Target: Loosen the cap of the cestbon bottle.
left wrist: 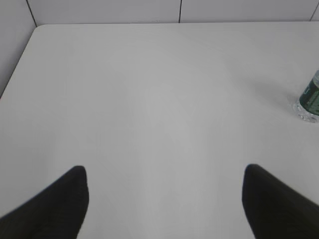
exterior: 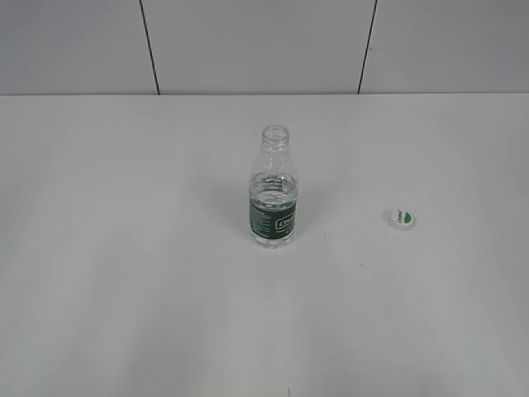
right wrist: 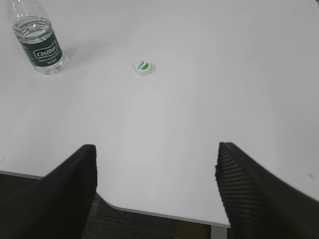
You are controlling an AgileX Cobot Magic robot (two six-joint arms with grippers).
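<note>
The cestbon bottle (exterior: 273, 194) stands upright in the middle of the white table, clear with a dark green label, its threaded neck open. The cap (exterior: 401, 218) lies on the table to the bottle's right, white with a green mark up. The right wrist view shows the bottle (right wrist: 39, 42) at the top left and the cap (right wrist: 143, 66) beside it. The left wrist view shows only the bottle's base (left wrist: 310, 99) at the right edge. My left gripper (left wrist: 164, 174) is open and empty over bare table. My right gripper (right wrist: 155, 152) is open and empty near the table's front edge.
The white table (exterior: 124, 248) runs back to a grey panelled wall (exterior: 248, 41). The table's front edge and dark floor (right wrist: 144, 224) show under my right gripper. Neither arm shows in the exterior view.
</note>
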